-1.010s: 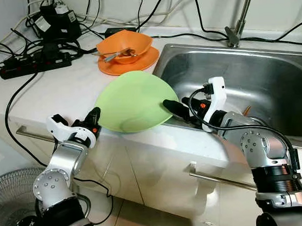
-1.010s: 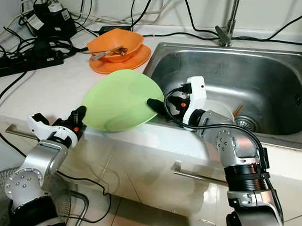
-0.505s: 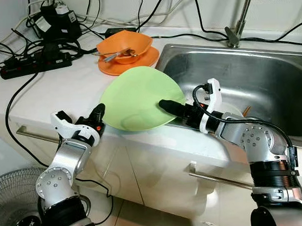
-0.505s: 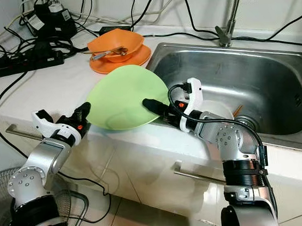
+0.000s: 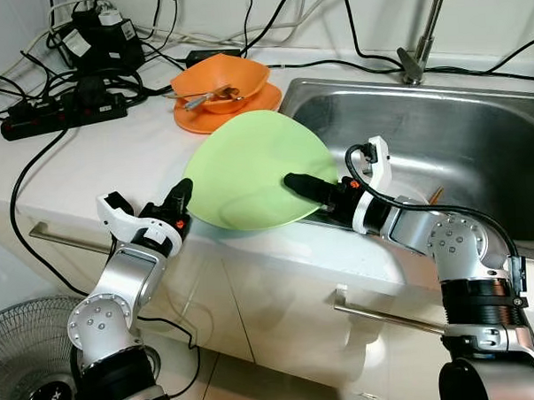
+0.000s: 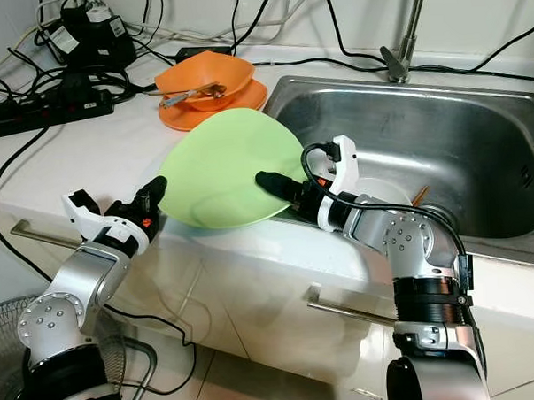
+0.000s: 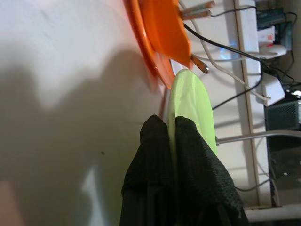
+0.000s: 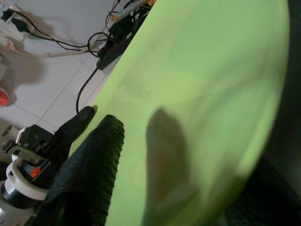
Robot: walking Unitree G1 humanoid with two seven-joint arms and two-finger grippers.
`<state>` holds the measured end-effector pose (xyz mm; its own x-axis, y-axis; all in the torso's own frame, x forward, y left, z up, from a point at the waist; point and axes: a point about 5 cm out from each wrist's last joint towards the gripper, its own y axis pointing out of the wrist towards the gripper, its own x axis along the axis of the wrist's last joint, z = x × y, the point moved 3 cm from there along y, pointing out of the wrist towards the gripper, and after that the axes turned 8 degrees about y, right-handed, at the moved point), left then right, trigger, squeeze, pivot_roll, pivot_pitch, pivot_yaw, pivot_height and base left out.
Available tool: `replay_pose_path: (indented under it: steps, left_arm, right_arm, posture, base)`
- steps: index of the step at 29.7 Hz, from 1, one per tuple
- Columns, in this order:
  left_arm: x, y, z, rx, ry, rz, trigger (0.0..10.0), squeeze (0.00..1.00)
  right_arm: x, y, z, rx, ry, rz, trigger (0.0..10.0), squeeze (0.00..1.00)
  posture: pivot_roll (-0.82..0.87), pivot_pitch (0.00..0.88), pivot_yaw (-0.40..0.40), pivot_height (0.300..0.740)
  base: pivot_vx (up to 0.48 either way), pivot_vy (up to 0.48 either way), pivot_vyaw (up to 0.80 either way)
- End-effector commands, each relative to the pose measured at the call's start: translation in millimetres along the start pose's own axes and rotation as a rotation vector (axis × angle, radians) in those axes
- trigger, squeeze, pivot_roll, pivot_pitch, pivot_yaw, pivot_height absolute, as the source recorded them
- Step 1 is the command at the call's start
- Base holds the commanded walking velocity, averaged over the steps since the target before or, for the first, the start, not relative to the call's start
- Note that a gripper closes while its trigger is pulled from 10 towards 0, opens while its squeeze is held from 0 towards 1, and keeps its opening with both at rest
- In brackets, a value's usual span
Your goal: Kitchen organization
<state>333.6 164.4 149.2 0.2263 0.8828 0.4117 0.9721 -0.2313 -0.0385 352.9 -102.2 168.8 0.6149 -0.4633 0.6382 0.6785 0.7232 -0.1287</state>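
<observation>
A light green plate (image 5: 257,169) hangs tilted over the counter's front edge, just left of the sink. My left gripper (image 5: 180,197) is shut on its left rim; in the left wrist view the two black fingers (image 7: 197,155) sit on either side of the thin green edge (image 7: 190,101). My right gripper (image 5: 304,186) is open around the plate's right rim, one finger lying across its upper face. The right wrist view looks across the plate's green surface (image 8: 202,84) with a black finger (image 8: 94,160) beside it.
An orange bowl (image 5: 222,78) holding utensils sits on an orange plate (image 5: 245,112) behind the green plate. The steel sink (image 5: 477,129) with a faucet (image 5: 416,56) is to the right. A power strip (image 5: 59,116) and cables lie at the back left. A fan (image 5: 27,388) stands on the floor.
The green plate has shifted a little to the right and tilted up. My left gripper has risen a little, still at the plate's left rim.
</observation>
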Motion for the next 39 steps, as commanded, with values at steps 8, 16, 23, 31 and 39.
replay_pose_path:
  steps: [8,16,23,31,39]
  left_arm:
    - [4.5,-2.0,-11.8,-0.067,0.036,-0.017,0.0,0.00]
    - [5.2,-1.9,-12.2,-0.083,0.063,-0.012,0.0,0.00]
    - [4.7,-1.7,-13.5,-0.103,0.070,-0.008,0.0,0.00]
    - [2.5,-2.1,-16.0,-0.123,0.088,0.006,0.0,0.39]
    - [0.4,-1.6,-15.3,-0.106,0.135,0.017,10.0,1.00]
  right_arm:
    - [8.8,2.1,4.8,0.014,0.064,-0.031,0.0,0.00]
    - [14.3,1.0,3.6,0.012,0.119,-0.057,0.0,0.00]
    - [15.0,1.6,1.6,0.002,0.159,-0.063,0.0,0.00]
    - [14.1,2.4,1.6,-0.002,0.166,-0.060,0.0,0.00]
    - [13.6,3.2,2.4,0.002,0.175,-0.060,0.0,0.00]
  posture:
    - [-0.06,0.026,0.073,0.740]
    - [-0.06,0.022,0.076,0.740]
    - [-0.06,0.018,0.078,0.740]
    - [-0.06,0.015,0.080,0.740]
    - [-0.06,0.017,0.079,0.740]
  base:
    - [0.000,0.000,0.00]
    - [0.000,0.000,0.00]
    - [0.000,0.000,0.00]
    - [0.000,0.000,0.00]
    - [0.000,0.000,0.00]
